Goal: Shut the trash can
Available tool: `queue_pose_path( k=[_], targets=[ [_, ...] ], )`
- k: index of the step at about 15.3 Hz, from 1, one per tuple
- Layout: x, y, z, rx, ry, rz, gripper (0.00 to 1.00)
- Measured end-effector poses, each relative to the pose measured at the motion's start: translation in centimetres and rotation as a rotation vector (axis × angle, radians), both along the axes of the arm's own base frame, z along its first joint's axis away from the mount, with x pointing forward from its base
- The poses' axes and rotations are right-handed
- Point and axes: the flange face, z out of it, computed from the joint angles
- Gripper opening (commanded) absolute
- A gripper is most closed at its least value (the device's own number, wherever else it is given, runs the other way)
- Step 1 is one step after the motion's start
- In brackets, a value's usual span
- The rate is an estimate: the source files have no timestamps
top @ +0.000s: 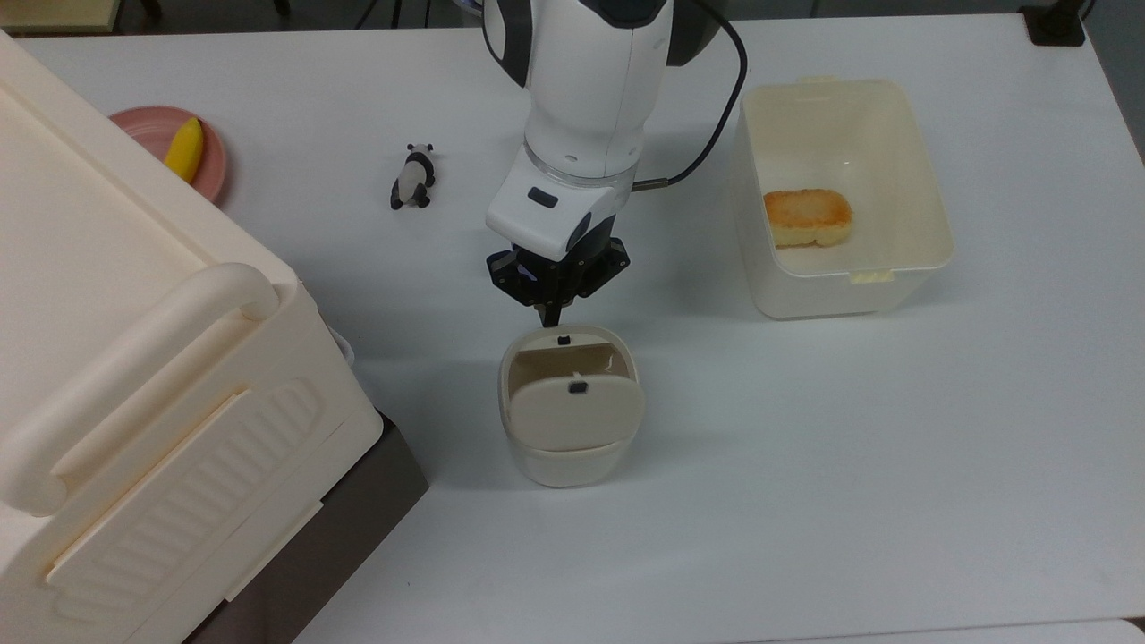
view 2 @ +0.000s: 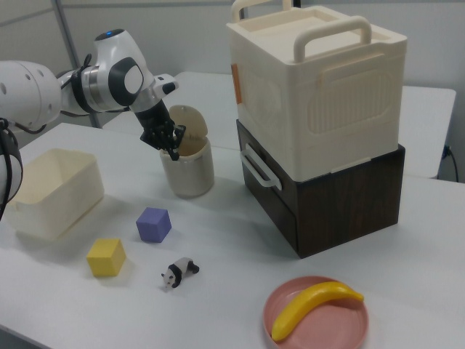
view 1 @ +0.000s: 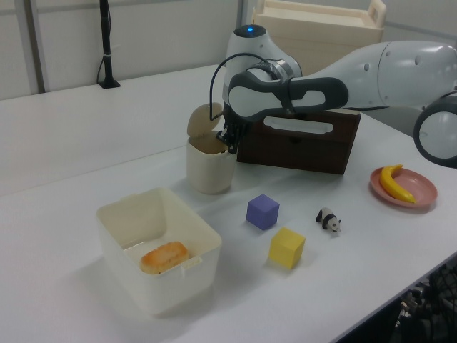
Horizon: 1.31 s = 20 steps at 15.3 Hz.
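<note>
The trash can is a small cream bin in the middle of the white table. Its flap lid stands raised on the hinge at the side away from the arm, so the opening is uncovered, and a small black mark shows on the lid's face. The left view shows the trash can with its lid tipped up, as does the right view. My gripper hangs just above the bin's rim on the arm's side, fingers shut and holding nothing. It also appears in the left view and the right view.
A big cream ribbed box on a dark brown base stands at the top view's left. A lidless cream tub holding a piece of bread is at the top view's right. A panda figure, a pink plate with a banana, a purple cube and a yellow cube lie around.
</note>
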Motion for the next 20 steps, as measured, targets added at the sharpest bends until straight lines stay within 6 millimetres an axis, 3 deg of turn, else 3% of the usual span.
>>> queue_pose_path(
  k=[1,3,4,7,9,14,20],
  targets=[
    [0.1,-0.2,0.2,0.0,-0.005,-0.004,0.23],
    [0.8,-0.9,3.0,0.007,-0.059,-0.017,0.23],
    [1.1,-1.3,5.8,0.014,-0.111,-0.024,0.22],
    [1.2,-1.6,12.3,0.021,-0.226,-0.006,0.0],
    [1.0,-1.5,15.3,0.021,-0.301,0.031,0.0],
    [1.9,-2.7,16.4,-0.003,-0.41,0.137,0.0],
    [3.2,-3.4,13.9,-0.028,-0.398,0.229,0.0]
  ],
)
